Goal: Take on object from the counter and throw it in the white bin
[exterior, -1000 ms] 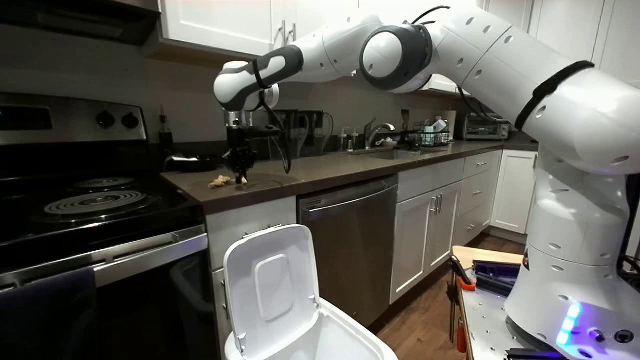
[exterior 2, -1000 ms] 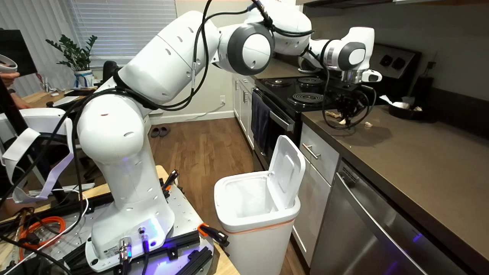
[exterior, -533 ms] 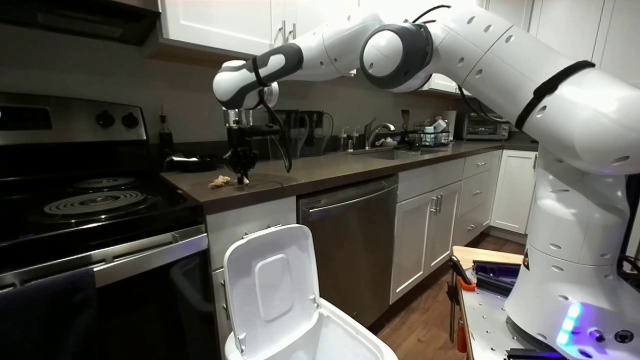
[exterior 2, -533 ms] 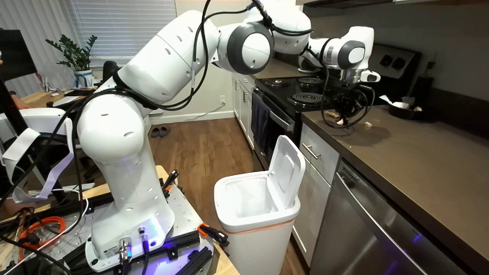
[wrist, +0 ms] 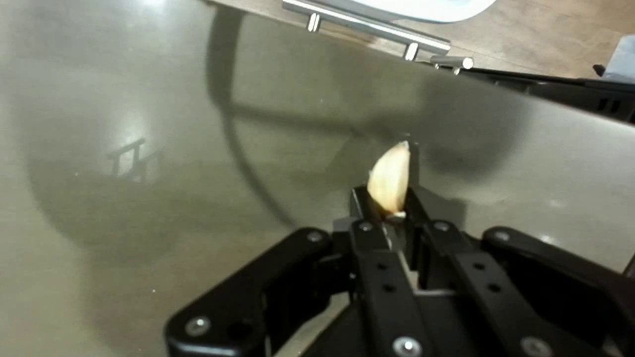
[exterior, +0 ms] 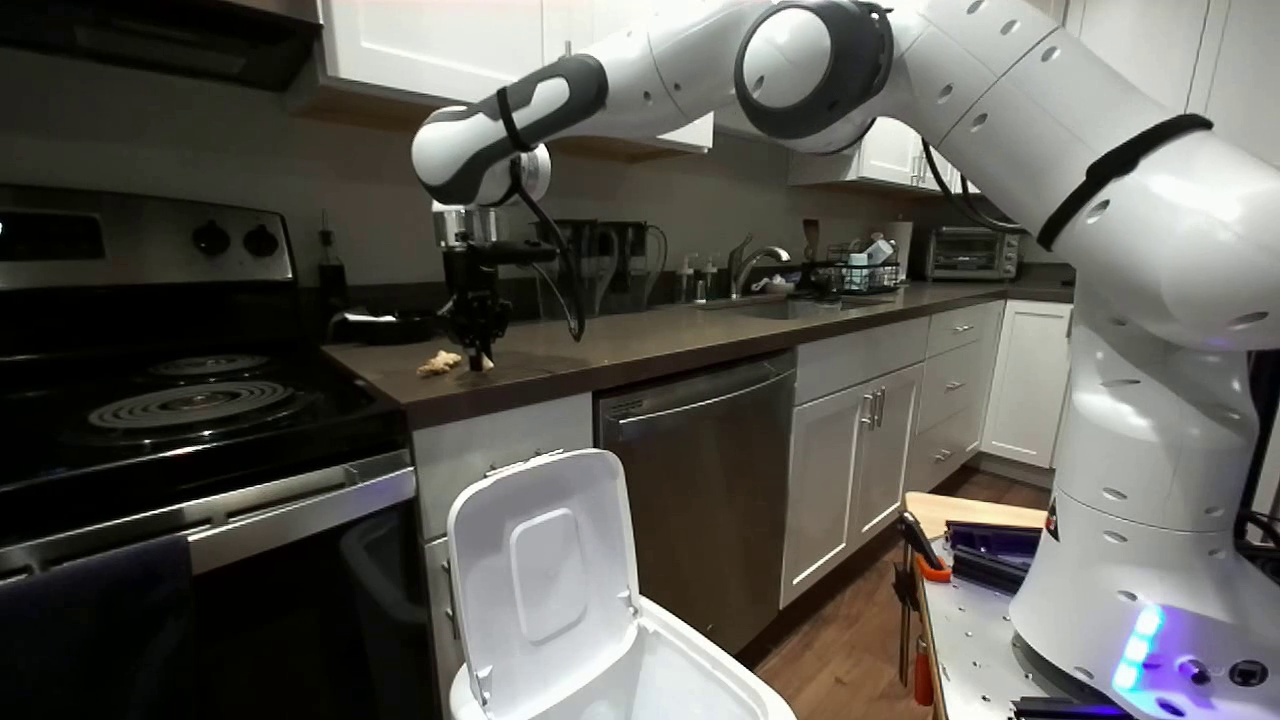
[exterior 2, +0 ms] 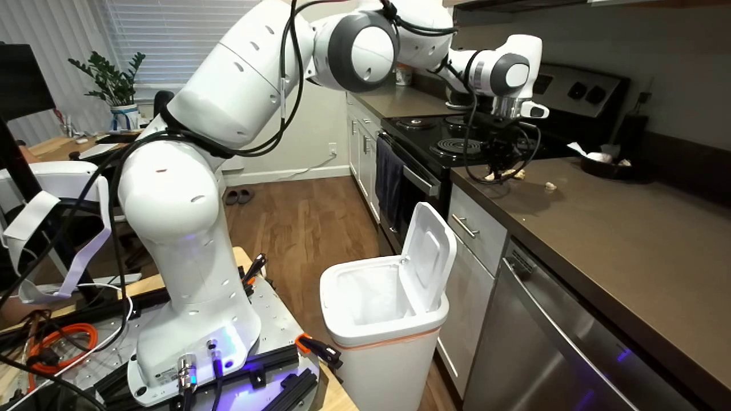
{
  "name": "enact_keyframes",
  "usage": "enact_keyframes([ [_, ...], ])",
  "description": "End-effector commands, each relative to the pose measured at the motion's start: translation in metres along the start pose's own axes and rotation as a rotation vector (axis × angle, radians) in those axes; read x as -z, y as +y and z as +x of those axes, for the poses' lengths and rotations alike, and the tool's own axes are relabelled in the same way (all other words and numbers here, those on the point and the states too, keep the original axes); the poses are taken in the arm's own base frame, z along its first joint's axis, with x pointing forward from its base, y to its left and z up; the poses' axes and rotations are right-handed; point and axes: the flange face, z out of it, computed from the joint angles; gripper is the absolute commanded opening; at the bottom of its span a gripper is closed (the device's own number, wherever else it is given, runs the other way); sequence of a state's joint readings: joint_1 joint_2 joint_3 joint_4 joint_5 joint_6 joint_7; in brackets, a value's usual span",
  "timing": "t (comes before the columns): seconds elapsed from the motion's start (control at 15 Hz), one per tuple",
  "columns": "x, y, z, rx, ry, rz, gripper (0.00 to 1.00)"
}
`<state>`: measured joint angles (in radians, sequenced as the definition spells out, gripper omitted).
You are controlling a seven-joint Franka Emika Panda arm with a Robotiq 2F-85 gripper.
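In both exterior views, stove and wall behind it dim, murky; my arm bright white, washed out toward top. Base light glows blue-violet, violet glints on dishwasher front. Window blinds pale, soft-lit. Wrist view softer, slightly blurred: white glare spots and fuzzy-edged shadows across counter; floor beyond edge washed pale; my gripper near-black, screws glinting.

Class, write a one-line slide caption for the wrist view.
The gripper pinches a garlic clove over the counter, with a metal handle beyond the edge.
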<state>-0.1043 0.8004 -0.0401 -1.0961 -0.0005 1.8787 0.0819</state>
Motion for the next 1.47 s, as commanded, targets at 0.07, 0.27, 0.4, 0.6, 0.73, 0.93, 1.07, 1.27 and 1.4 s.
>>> enact_keyframes([
  [0.07,0.015,-0.028,-0.042,-0.034,0.027,-0.001,0.07],
  [0.27,0.014,-0.047,-0.063,-0.066,0.073,-0.004,0.07],
  [0.4,0.011,-0.057,-0.083,-0.078,0.075,-0.005,0.07],
  [0.6,0.006,-0.064,-0.118,-0.105,0.057,-0.020,0.07],
  [0.73,0.006,-0.067,-0.147,-0.099,0.023,-0.020,0.07],
  [0.93,0.007,-0.068,-0.195,-0.086,-0.029,-0.021,0.07],
  [1.07,0.008,-0.065,-0.225,-0.077,-0.049,-0.015,0.07],
  [1.27,0.010,-0.062,-0.257,-0.070,-0.069,-0.016,0.07],
  [1.4,0.011,-0.060,-0.271,-0.064,-0.064,-0.020,0.41],
])
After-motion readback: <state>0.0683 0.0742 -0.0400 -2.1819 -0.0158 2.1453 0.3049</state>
